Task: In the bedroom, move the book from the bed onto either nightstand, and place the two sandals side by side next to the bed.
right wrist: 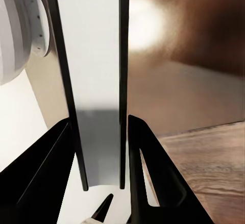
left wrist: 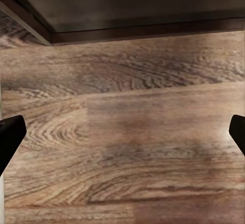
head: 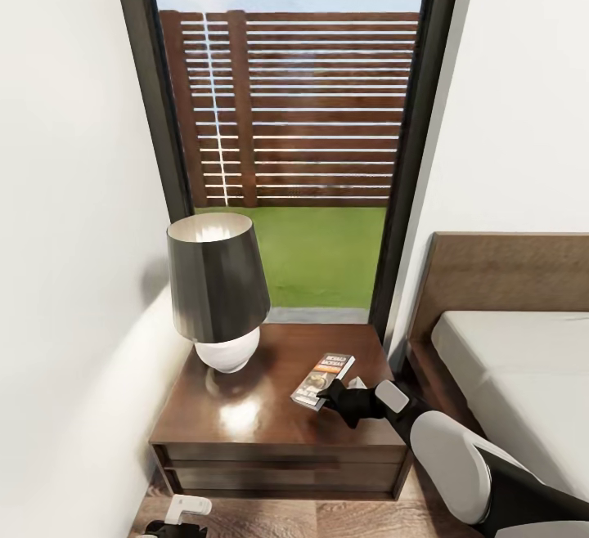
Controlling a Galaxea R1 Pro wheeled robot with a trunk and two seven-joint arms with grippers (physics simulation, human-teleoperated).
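The book (head: pixel 321 380), dark with an orange band, is over the right half of the nightstand (head: pixel 245 428), low against its glossy top; I cannot tell whether it rests there. My right gripper (head: pixel 335 396) reaches in from the bed side and is shut on the book's near end. In the right wrist view the book (right wrist: pixel 97 55) shows edge-on, its pale pages between dark covers, with my right gripper (right wrist: pixel 98 124) closed on both covers. My left gripper (left wrist: pixel 122 134) hangs open over bare floor, low in front of the nightstand (left wrist: pixel 143 4). The sandals are out of view.
A lamp (head: pixel 217 293) with a dark shade and white base stands on the left half of the nightstand. The bed (head: pixel 515 374) and its headboard (head: pixel 499 276) lie to the right. A white wall runs close on the left, and a tall window (head: pixel 294 154) is behind.
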